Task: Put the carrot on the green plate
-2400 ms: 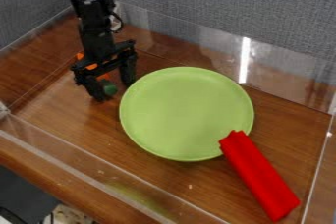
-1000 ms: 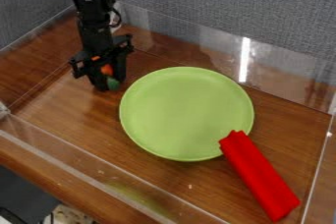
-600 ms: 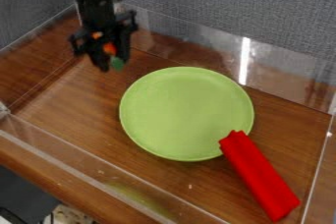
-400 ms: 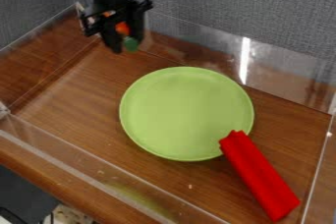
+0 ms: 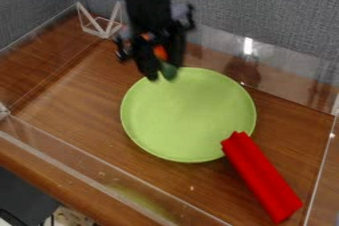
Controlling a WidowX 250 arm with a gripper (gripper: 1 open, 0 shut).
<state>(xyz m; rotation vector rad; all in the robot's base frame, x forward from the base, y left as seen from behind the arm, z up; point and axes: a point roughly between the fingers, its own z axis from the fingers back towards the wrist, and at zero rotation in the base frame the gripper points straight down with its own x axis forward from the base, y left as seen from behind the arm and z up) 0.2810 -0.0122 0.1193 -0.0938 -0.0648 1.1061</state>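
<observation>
Glossy wood table [image 5: 59, 76] (matt plate [image 5: 192, 121]).

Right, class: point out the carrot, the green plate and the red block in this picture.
carrot [image 5: 162, 55], camera view, orange body between the end effector's fingers
green plate [image 5: 199, 121], camera view, bare centre of the plate
red block [image 5: 261, 175], camera view, middle of its top face

plate: the green plate [image 5: 188, 114] lies bare, open from above | 4-5 o'clock: red block [image 5: 261, 176] overlaps its rim, blocks low passes | 11 o'clock: gripper [image 5: 158, 63] with the carrot [image 5: 159, 53] hangs over the rim | edges: clear walls [image 5: 272, 59] box the wooden table [image 5: 59, 81]
</observation>
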